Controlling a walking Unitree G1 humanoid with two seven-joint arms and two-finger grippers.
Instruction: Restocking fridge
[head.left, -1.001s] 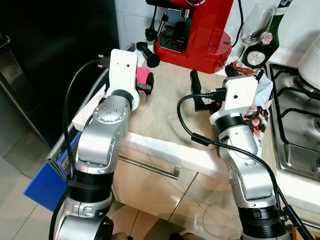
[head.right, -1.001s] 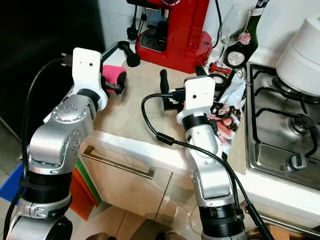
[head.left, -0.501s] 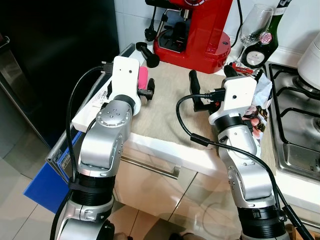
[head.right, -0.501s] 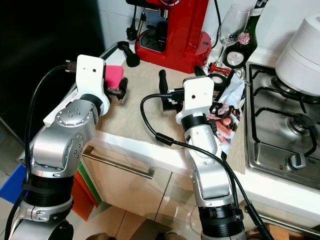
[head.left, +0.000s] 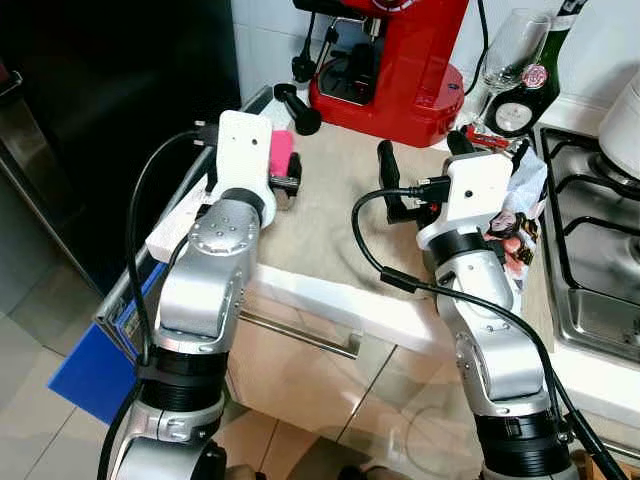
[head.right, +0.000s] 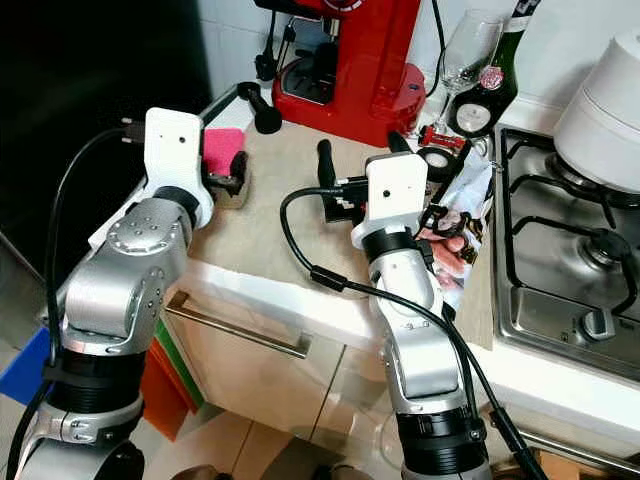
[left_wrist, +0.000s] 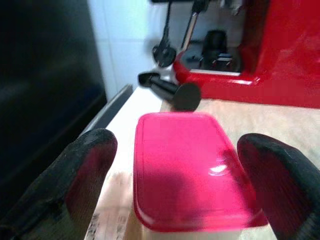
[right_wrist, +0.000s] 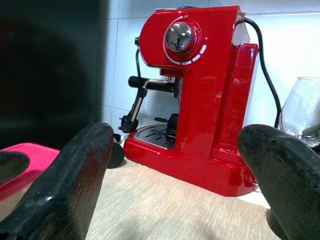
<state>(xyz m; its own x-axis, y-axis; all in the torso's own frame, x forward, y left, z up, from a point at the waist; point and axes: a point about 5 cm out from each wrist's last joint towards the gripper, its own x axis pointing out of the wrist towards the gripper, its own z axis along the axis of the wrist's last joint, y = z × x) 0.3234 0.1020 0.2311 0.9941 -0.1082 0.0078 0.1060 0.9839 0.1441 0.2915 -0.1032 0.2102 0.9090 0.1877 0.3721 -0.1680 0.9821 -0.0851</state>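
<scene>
Pink-lidded container (left_wrist: 187, 170) on counter (head.left: 340, 215), lid closed, between open left gripper (left_wrist: 180, 185) fingers

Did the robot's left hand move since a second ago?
Yes. The left end effector has slid slightly, and its open fingers now straddle the pink-lidded box on the counter without closing on it.

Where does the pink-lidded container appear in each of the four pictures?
Left eye: pink-lidded container beside left gripper.
Right eye: by counter's left edge.
Left wrist: centre, between the black fingers.
Right wrist: low corner.
Shared landmark: red coffee machine.
</scene>
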